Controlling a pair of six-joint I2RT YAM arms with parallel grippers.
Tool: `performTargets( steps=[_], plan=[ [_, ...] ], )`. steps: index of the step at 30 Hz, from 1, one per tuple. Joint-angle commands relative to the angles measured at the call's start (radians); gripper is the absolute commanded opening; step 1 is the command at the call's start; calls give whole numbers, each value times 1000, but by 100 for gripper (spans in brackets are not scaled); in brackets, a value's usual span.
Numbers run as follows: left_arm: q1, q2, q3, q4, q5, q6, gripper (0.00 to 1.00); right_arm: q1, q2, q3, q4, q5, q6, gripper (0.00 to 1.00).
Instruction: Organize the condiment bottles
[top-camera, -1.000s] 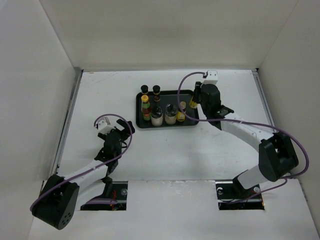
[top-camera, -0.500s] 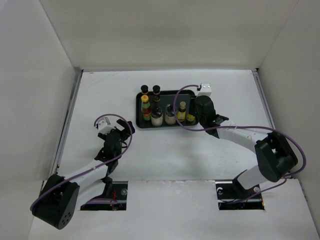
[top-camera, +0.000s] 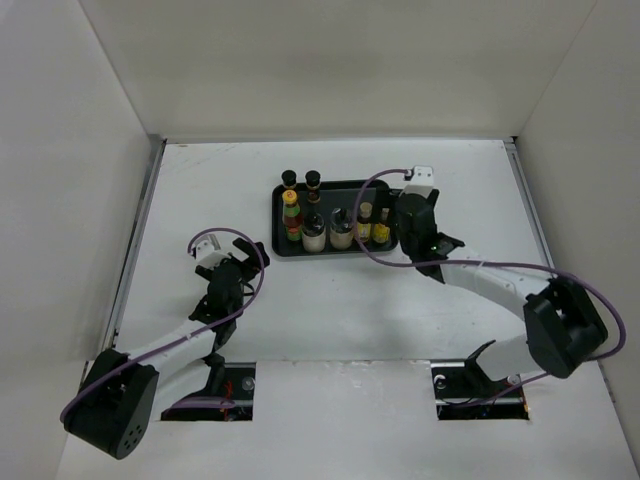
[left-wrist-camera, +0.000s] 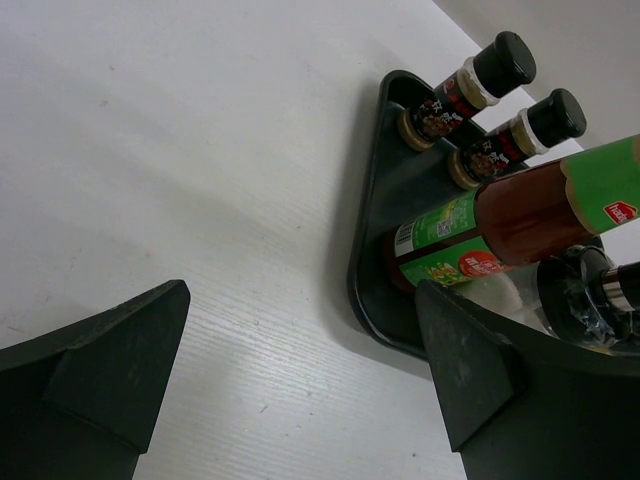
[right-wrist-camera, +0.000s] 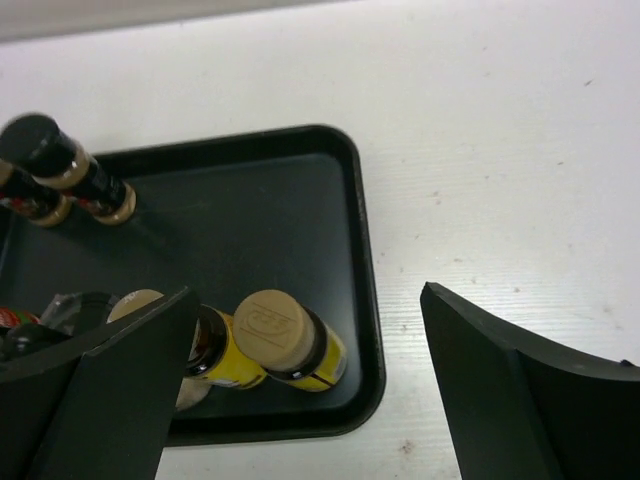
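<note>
Counting seven condiment bottles upright on the black tray, task judged near done, perhaps only straightening left; right gripper apart, empty, above tray's right edge; left gripper apart, well away.

A second ago the right gripper held the second yellow-labelled bottle at the right edge of the tray, farther back than where it stands now. That bottle now stands upright in the tray's near right corner, just beside the other yellow-labelled bottle. The gripper has let go of it. Its jaws are apart and empty, drawn back slightly to the right over the tray's rim and the bench. The right arm's elbow has swung nearer and further right.
</note>
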Motion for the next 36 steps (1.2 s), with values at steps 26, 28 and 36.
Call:
performTargets(
  steps=[26, 28, 36],
  plan=[
    [77, 149, 154, -163, -97, 2, 100, -237, -313, -483, 229, 55, 550, 100],
    [77, 163, 152, -160, -102, 2, 100, -229, -315, -475, 229, 50, 547, 100],
    [77, 177, 184, -166, -105, 2, 100, -211, -350, -478, 224, 38, 536, 100]
  ],
)
